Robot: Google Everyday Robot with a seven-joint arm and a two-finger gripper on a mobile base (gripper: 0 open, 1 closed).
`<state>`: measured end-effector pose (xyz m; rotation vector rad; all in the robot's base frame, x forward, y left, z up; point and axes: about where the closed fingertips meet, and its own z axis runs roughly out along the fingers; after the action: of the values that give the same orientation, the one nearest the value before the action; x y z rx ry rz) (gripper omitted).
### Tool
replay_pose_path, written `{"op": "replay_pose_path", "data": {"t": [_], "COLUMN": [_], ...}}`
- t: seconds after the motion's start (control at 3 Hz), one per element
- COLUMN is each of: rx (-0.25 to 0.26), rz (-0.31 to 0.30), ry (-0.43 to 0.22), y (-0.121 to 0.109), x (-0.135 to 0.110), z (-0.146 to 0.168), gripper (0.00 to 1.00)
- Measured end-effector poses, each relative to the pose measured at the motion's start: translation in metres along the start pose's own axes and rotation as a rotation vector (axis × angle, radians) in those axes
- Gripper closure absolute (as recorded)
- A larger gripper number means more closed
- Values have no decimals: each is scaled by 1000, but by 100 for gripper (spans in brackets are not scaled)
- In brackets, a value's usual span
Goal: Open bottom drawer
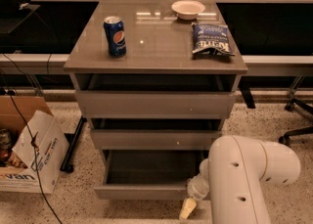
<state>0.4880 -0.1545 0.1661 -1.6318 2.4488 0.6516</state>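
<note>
bottom drawer [142, 191] stands open, dark inside | gripper [188, 209] just below its front's right end | open or closed: cannot tell

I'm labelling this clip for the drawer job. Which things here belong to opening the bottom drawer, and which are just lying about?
Part of the job:
bottom drawer, standing pulled out
pincer, low by that drawer's right front corner

Just lying about:
Pepsi can, chip bag and bowl on the cabinet top
cardboard box on the floor beside the cabinet
</note>
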Motion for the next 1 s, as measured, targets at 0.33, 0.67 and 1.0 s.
{"op": "replay_pose_path", "data": {"t": [0.33, 0.67, 1.0], "rx": [0, 0, 0], "rz": [0, 0, 0], "ry": [0, 0, 0], "y": [2, 2, 3], "x": [-2, -3, -3], "z": [-5, -7, -8], "gripper": [17, 40, 43]}}
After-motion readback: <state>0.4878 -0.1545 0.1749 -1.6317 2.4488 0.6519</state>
